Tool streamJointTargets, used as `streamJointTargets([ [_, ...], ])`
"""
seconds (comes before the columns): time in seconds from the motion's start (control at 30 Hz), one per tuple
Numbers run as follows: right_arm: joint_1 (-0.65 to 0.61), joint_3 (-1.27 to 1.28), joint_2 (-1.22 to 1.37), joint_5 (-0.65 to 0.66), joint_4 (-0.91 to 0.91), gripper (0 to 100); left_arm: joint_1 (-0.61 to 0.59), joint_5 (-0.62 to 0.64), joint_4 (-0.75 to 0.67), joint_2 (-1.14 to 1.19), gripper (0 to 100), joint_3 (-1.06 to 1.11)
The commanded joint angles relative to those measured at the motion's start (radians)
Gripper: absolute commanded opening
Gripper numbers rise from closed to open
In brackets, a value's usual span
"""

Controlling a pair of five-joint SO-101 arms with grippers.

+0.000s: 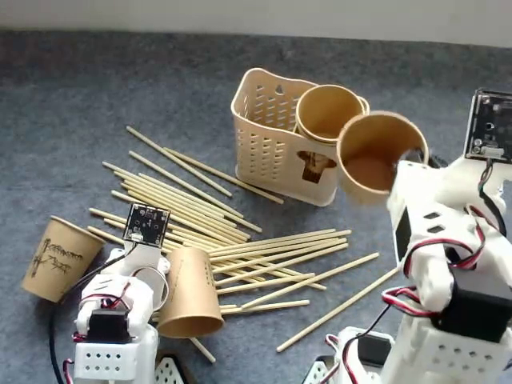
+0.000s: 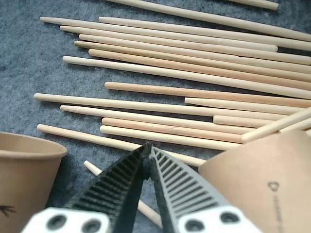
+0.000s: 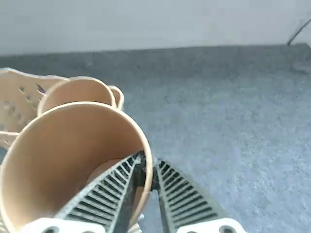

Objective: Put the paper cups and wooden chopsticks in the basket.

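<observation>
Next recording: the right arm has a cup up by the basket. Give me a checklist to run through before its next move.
1. Grip: right gripper jaws pinch the wall of the plain brown paper cup, one inside, one outside: ok.
2. Position: the held cup looks offset beside the cream perforated plastic basket, not over its opening: not ok.
3. Room: another brown cup stands in the basket's end nearer the held cup; the other end looks free: ok.
4. Other arm: left gripper jaws shut, empty, low over the loose wooden chopsticks, away from the basket: ok.
5. Held cup's height above the basket rim: cannot tell.
</observation>
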Motion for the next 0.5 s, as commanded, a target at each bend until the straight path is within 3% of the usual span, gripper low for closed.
streamJointTargets([
  [0.0, -0.102, -0.076, 0.010, -0.097, -0.147, 0.5, 0.010, 0.002, 0.002, -0.002, 1, 0.019],
  [0.27, -0.154, -0.038, 0.035, -0.158, -0.443, 0.5, 0.010, 0.002, 0.002, -0.002, 1, 0.019],
  [0.47, -0.154, -0.027, 0.153, -0.161, -0.513, 0.5, 0.010, 0.002, 0.002, -0.002, 1, 0.019],
])
